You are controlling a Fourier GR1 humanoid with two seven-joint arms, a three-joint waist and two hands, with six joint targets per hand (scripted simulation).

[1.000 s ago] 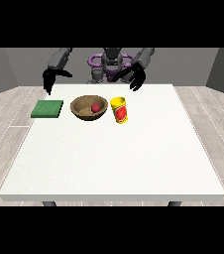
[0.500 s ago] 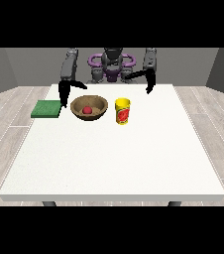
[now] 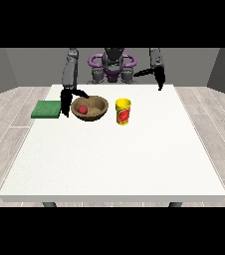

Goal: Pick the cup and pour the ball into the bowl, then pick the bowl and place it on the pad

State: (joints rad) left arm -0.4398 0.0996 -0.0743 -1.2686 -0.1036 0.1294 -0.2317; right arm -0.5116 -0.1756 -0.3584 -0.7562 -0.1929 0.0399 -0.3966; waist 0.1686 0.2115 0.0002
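Large white rectangular table [image 3: 114, 154] fills most of the view, with the robot at 12 o'clock behind its far edge. Flat green square pad [image 3: 46, 109] lies at the table's far 9 o'clock edge. Round brown wooden bowl [image 3: 90, 108] sits upright just at 3 o'clock of the pad, apart from it. Yellow cylindrical cup with red label [image 3: 123, 112] stands upright near the bowl, at its 3 o'clock, not touching. Small red ball [image 3: 83, 109] lies inside the bowl, toward its 9 o'clock side.

Robot hand at the view's left [image 3: 66, 101] hangs down between pad and bowl, fingers pointing down, thumb spread out toward the bowl rim; wide, holding nothing. Whether it touches the bowl cannot be told.

Robot hand at the view's right [image 3: 159, 78] is up over the table's far edge at 1 o'clock of the cup, well apart from it, holding nothing; its finger spread cannot be told.
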